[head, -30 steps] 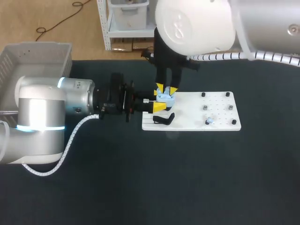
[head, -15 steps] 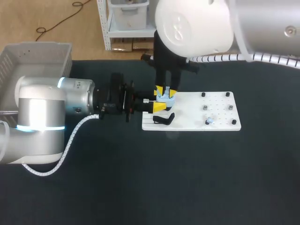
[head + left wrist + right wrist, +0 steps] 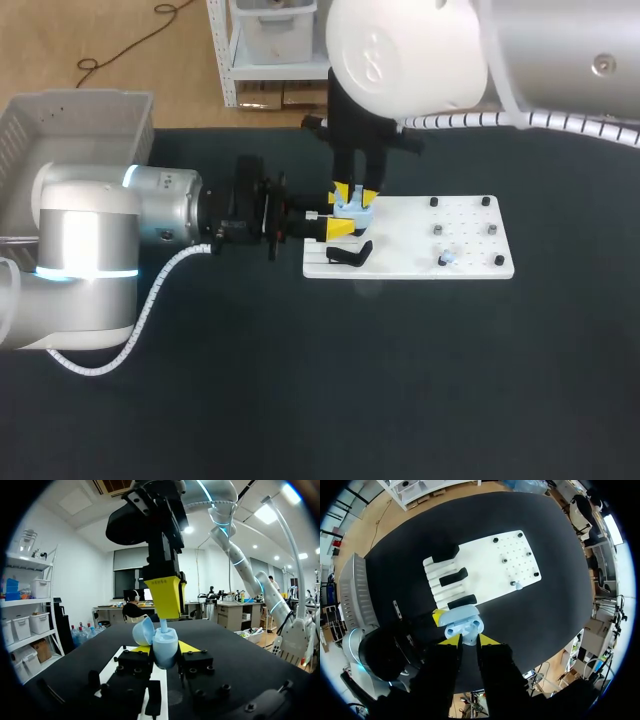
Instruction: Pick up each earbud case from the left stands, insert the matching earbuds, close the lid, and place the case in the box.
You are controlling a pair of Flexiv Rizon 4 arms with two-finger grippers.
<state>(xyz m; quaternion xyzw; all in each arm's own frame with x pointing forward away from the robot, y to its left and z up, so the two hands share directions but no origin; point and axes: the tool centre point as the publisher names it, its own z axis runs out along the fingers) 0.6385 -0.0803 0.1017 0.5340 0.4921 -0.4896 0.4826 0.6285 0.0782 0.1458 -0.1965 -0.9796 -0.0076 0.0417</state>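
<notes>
Left fingers pinch a pale-blue earbud case, lid open; right fingers pinch its earbud.

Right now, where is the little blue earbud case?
Head view: near the middle, the earbud case, lid open, is gripped in the left hand over the left end of the white board, with the right hand just above it holding an earbud.

We're clamping the case in left gripper over the board, left end; right gripper pinching an earbud just above.
</notes>
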